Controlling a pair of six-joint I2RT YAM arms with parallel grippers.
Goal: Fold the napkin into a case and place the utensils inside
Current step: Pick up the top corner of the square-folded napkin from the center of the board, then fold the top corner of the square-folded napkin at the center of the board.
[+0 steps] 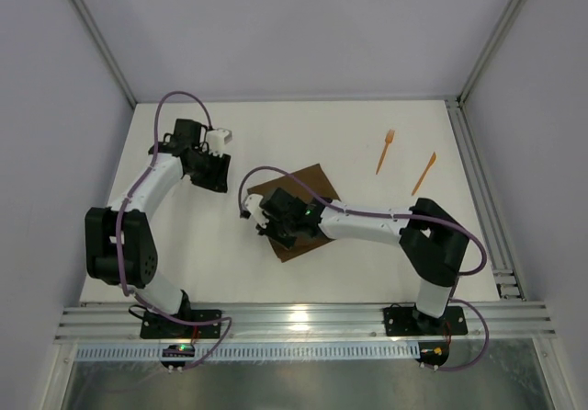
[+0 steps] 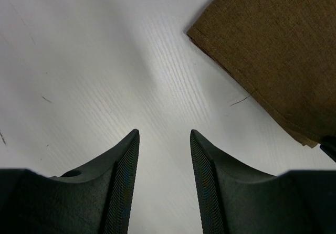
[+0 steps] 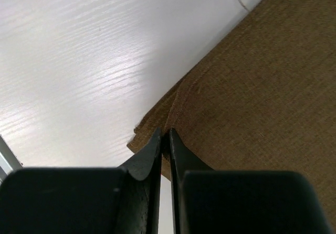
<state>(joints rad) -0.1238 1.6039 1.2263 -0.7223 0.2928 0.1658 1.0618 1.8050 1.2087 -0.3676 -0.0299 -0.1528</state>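
Two orange pieces lie well clear of the napkin [image 1: 303, 182], off its far right side: the fork [image 1: 385, 151] and, just right of it, the plain pointed piece [image 1: 424, 173], neither of them touched. The napkin itself rests flat on the white table [image 1: 230, 272], a dark brown square with the right arm stretched across it. At its near left corner the right gripper [image 3: 164, 134] has its jaws squeezed almost together on the cloth edge, which puckers at the tips, and at least two layers show there. The left gripper [image 2: 164, 134] hovers off the napkin's left side, jaws moderately apart with only bare table between them, holding nothing. The bite is thin and sits right at the hem, so a quick lift could let the cloth slip free. If only the top layer is caught, the layers may peel apart instead of moving together. With nothing pinning the opposite side, the whole napkin could also slide rather than crease — a crooked case would likely follow.
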